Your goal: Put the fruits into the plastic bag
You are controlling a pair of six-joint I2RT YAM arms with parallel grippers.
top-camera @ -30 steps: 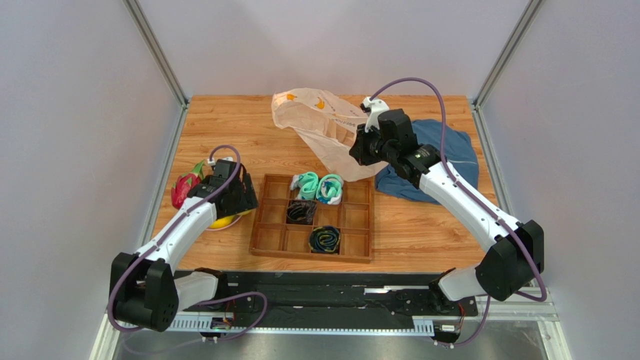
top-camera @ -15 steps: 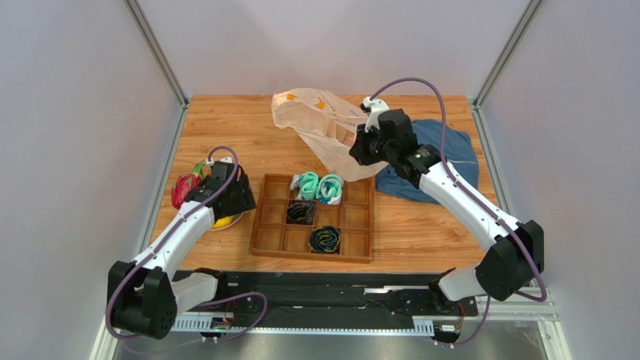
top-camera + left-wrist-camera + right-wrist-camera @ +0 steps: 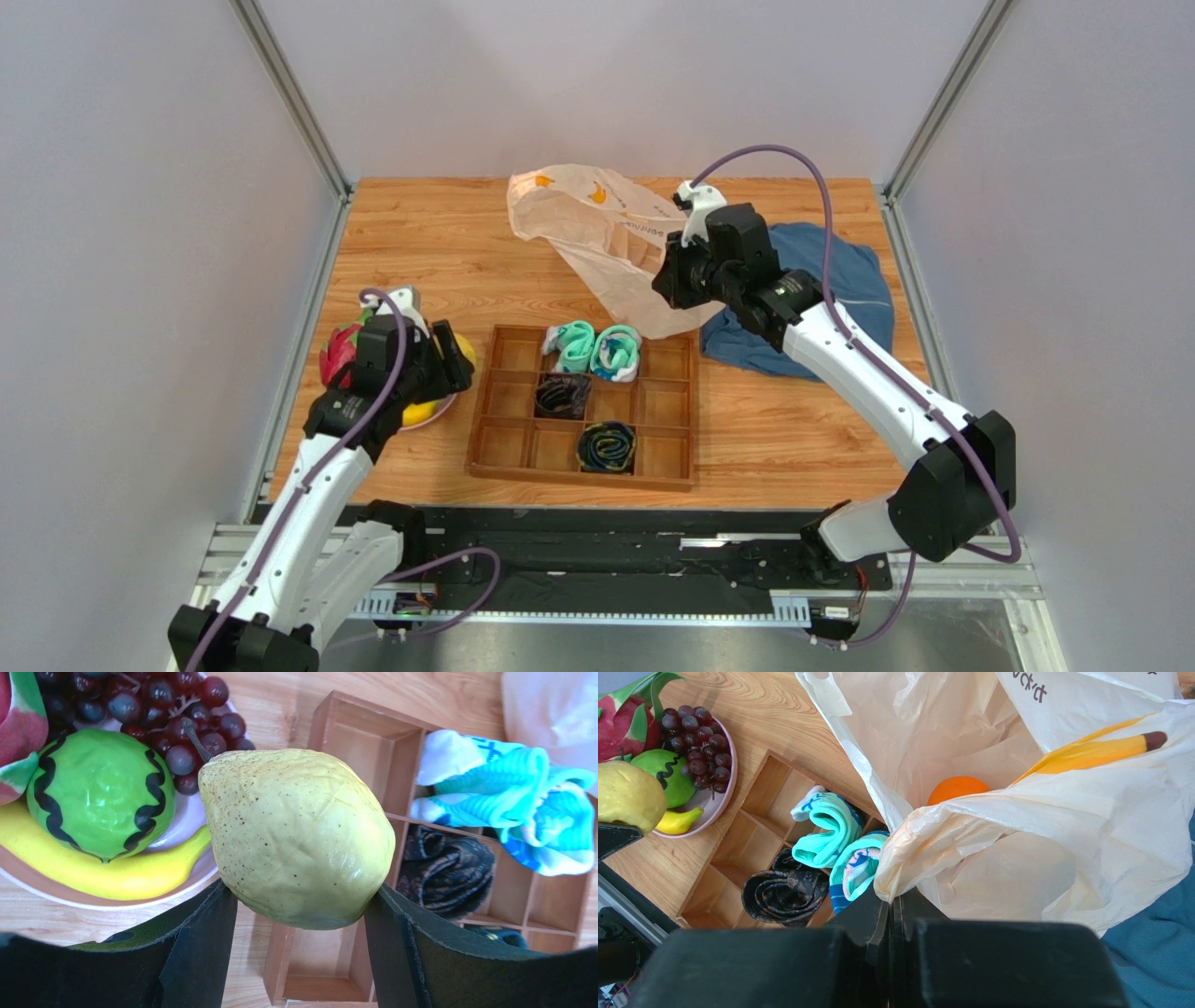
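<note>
Wooden table [image 3: 421, 238]: left pincer [image 3: 298, 906] grasping pear [image 3: 298, 829], now lifted off plate [image 3: 161, 894]; right pincer [image 3: 891, 910] clenched on plastic bag [image 3: 1053, 847].

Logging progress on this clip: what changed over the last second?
The left pincer closed onto the yellow pear and lifted it above the plate, the arm's elbow swinging back toward the base. Unchanged: the right pincer shut on the plastic bag, holding it up; the orange inside it; the socks in the tray.

Yellow pear [image 3: 298, 836] held aloft; orange [image 3: 957, 788] sits inside the raised cream bag [image 3: 1046, 833].
</note>
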